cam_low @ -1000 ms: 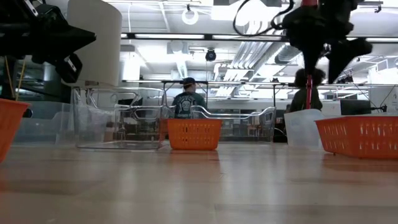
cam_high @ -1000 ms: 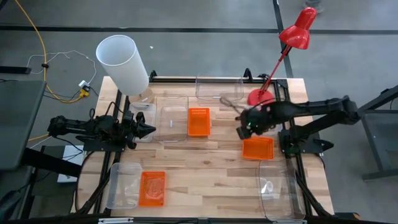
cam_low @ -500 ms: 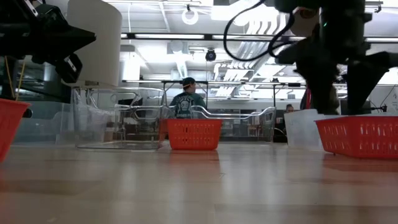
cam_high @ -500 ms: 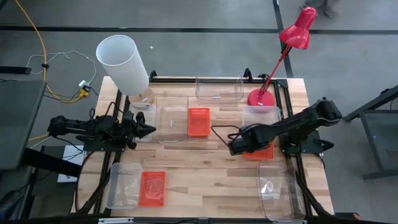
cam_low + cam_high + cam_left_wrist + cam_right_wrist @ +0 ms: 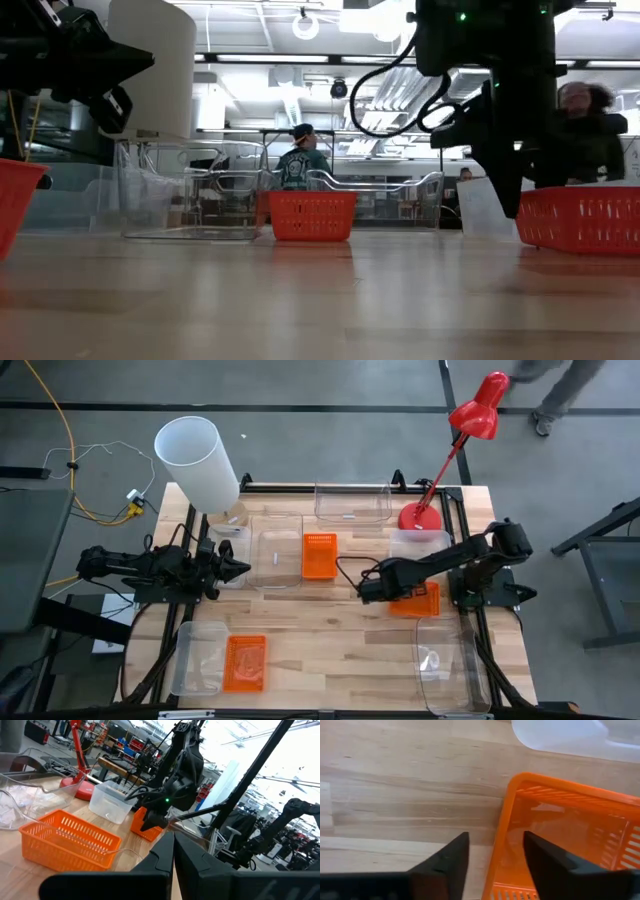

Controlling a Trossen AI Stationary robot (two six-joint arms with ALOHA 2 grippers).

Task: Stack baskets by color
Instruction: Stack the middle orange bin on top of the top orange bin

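My right gripper [image 5: 368,589] is low over the wooden surface [image 5: 330,620], my jaws partly apart and astride the left rim of the orange basket [image 5: 560,845] lying at the right side, one finger inside the wall and one outside, not yet pressed on it. My left gripper [image 5: 238,569] waits at the left edge with its jaws pressed together, holding nothing. A second orange basket [image 5: 319,555] sits beside a clear bin [image 5: 276,550] mid-surface, and a third orange basket [image 5: 245,663] rests beside another clear bin [image 5: 196,658] at the near left
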